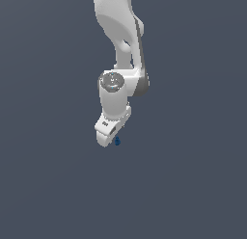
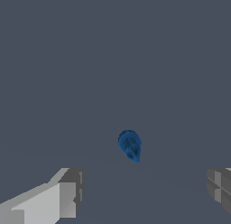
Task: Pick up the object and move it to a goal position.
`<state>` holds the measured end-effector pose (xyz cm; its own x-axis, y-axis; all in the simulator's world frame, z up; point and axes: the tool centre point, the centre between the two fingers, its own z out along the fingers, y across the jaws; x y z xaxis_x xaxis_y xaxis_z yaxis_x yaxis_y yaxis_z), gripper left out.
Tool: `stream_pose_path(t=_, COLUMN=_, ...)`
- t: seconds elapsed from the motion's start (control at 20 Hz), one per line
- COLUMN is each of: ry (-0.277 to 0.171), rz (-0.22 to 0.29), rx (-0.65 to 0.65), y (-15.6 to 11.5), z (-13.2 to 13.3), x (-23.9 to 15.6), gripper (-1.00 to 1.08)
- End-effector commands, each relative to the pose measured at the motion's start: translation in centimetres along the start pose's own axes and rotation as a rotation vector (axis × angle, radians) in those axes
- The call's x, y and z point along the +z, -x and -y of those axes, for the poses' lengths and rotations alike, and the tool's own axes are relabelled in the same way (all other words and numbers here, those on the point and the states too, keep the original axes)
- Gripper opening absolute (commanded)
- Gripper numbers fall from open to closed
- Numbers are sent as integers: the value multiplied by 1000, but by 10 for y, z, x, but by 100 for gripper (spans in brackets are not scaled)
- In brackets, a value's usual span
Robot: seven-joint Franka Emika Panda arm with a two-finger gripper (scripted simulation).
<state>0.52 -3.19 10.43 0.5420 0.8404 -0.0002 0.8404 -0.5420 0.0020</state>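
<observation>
While the white arm (image 1: 120, 50) hangs bent downward, wrist pointing down | gripper (image 1: 110, 137) low, jaws spread wide, holding nothing | object (image 1: 116, 141), small dark blue blob, just beside the gripper's tip, lying ahead of the parted fingers (image 2: 67, 198) | tabletop edges not visible.

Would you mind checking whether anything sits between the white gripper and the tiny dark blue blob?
Nothing visible does. The tiny dark blue rounded blob lies ahead of the open white gripper, with only bare grey surface around it.
</observation>
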Motion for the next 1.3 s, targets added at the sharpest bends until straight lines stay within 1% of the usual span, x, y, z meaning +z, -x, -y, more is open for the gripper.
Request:
stream_pose_path(t=0.0, ry=0, rz=0, rx=-54, y=0, z=0, x=4, gripper=100)
stream_pose_path(t=0.4, ry=-2, rz=0, rx=-149, y=0, z=1, x=11, gripper=100)
stream_pose_path(t=0.8, ry=-2, rz=0, rx=-156, y=0, z=1, x=15, gripper=100)
stream_pose_path(t=1.25, ry=-2, rz=0, rx=-161, y=0, z=2, x=55, gripper=100)
